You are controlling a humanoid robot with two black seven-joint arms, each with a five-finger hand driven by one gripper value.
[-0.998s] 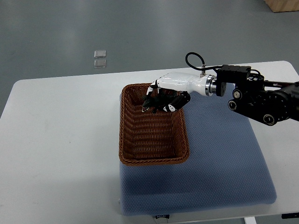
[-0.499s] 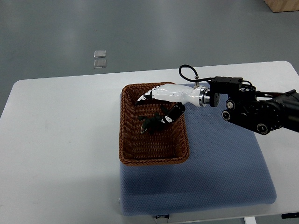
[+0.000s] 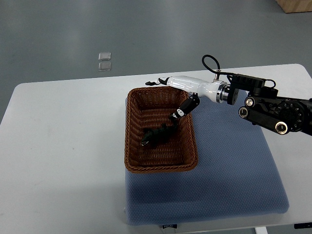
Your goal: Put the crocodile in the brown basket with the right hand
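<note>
from my seat the right hand [image 3: 186, 84] reads as released: the fingers are spread and nothing sits between them. one dark fingertip [image 3: 156, 82] points out past the far rim of the brown basket [image 3: 127, 131], and another finger angles down over the basket's far right corner. the arm comes in from the right edge, over the blue mat [image 3: 234, 165] that covers the right part of the white table [image 3: 63, 146]. i see no left arm anywhere.

the crocodile [image 3: 156, 135] lies on the basket floor, about mid-basket and inside the woven walls. it's a dark toy and small in this view, so i can't pick head from tail.

the relation i care about: the crocodile lies down and to the left of the hand in the picture, that is, on my side of it and further into the basket. its long axis runs on a diagonal, from the near left up towards the far right corner, so one end points roughly at the lowered finger. that finger's tip hangs just beside that end; i can't tell whether they touch.

i'd judge the placing done. what's left calls for lifting the hand up and back to the right, clear of the rim, without the lowered finger catching the toy.
</note>
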